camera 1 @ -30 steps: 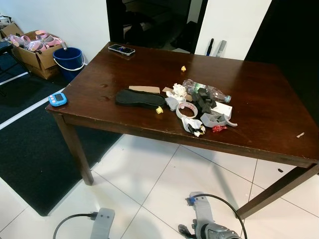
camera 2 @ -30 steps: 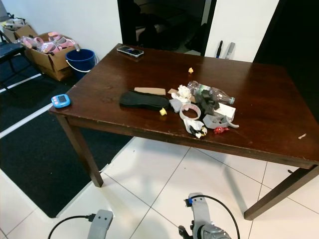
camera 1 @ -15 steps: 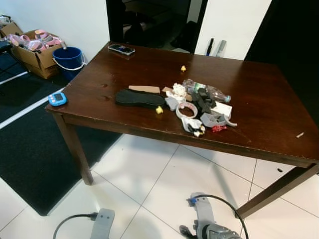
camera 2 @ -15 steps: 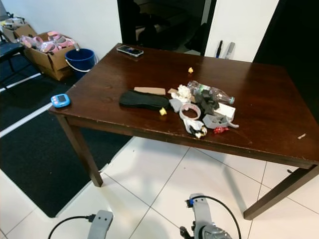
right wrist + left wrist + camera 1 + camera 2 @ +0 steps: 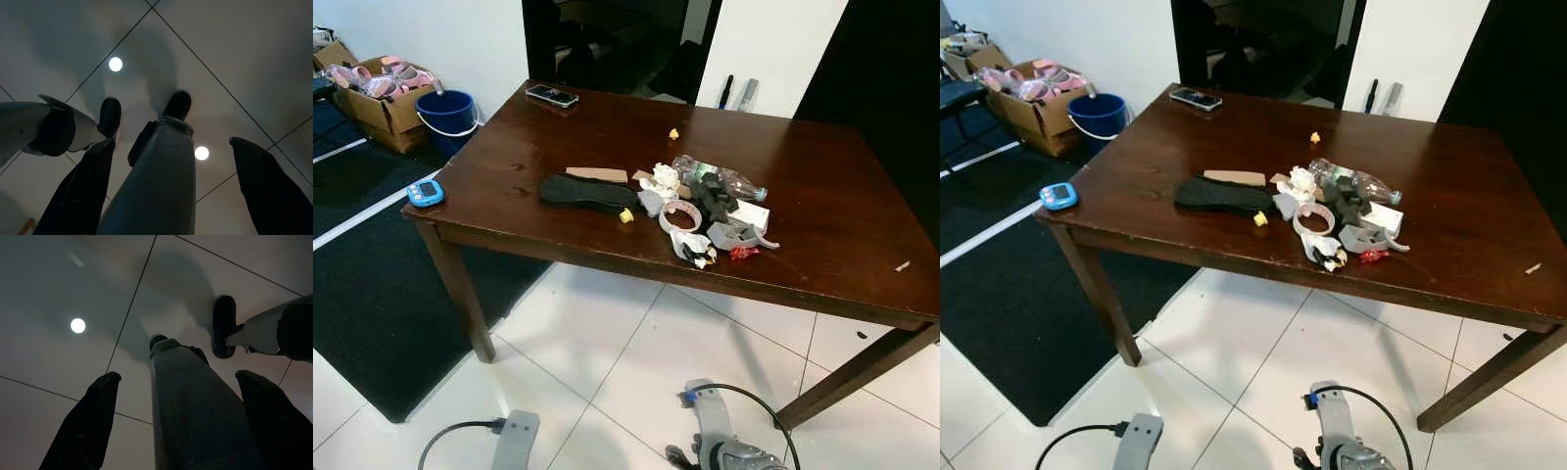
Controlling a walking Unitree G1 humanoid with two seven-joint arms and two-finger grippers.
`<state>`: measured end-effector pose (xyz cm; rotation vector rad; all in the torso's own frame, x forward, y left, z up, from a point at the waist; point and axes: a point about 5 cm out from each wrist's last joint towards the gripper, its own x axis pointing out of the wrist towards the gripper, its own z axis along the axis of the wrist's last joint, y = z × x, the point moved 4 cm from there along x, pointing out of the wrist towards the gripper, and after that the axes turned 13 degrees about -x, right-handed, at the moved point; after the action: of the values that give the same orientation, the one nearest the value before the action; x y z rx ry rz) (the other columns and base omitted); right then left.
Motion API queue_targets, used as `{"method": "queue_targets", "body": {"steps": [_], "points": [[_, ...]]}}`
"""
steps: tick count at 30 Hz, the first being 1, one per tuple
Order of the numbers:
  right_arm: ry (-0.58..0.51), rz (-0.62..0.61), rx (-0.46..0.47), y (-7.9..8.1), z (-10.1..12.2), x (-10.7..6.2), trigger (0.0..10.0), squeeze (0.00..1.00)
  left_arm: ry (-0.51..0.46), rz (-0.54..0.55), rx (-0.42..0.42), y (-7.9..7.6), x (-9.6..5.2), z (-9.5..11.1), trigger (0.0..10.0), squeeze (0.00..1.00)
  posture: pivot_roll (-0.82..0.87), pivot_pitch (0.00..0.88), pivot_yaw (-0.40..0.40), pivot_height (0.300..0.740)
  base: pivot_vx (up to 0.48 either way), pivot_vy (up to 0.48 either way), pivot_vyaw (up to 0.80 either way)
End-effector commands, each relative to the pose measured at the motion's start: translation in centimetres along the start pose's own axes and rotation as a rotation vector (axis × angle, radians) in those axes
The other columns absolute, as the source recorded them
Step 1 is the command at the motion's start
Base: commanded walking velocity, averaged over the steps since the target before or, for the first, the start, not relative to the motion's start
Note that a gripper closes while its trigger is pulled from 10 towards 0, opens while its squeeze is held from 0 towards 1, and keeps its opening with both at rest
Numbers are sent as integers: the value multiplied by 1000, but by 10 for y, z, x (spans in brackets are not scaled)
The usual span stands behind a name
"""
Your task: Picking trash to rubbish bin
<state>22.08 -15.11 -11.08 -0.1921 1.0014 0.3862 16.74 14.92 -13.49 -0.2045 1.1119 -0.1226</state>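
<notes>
Both my grippers are spread wide and empty: left gripper (image 5: 173, 423) and right gripper (image 5: 171, 193) hang down at my sides, aimed at the floor tiles (image 5: 636, 343). The trash (image 5: 700, 211) is piled on the table (image 5: 822, 176) ahead.

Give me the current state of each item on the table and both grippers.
Left gripper: open, hanging above the floor.
Right gripper: open, hanging above the floor.
Plastic bottle: lying on its side.
Black insole: lying flat.
Tape roll: lying flat.
Phone: lying flat at the far corner.
</notes>
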Motion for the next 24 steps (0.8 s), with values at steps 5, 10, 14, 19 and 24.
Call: {"method": "queue_targets", "body": {"steps": [5, 10, 14, 19, 24], "points": [[14, 3, 17, 1, -5, 0, 10000, 0, 14, -14, -6, -3, 0, -7, 10000, 0, 73, 47, -55, 740, 0, 0, 0], [11, 4, 21, 1, -4, 0, 10000, 0, 14, -8, -3, 0, -1, -7, 10000, 0, 75, 47, -53, 740, 0, 0, 0], [8, 4, 20, 1, -2, 0, 10000, 0, 14, -4, 0, 0, -1, -6, 10000, 0, 76, 42, -52, 740, 0, 0, 0], [7, 4, 19, 1, -1, 0, 10000, 0, 15, -4, 3, -2, 0, -6, 10000, 0, 75, 42, -52, 740, 0, 0, 0], [5, 1, 20, 0, -1, 0, 10000, 0, 15, -8, 2, -5, 1, -6, 10000, 0, 74, 41, -54, 740, 0, 0, 0]]}}
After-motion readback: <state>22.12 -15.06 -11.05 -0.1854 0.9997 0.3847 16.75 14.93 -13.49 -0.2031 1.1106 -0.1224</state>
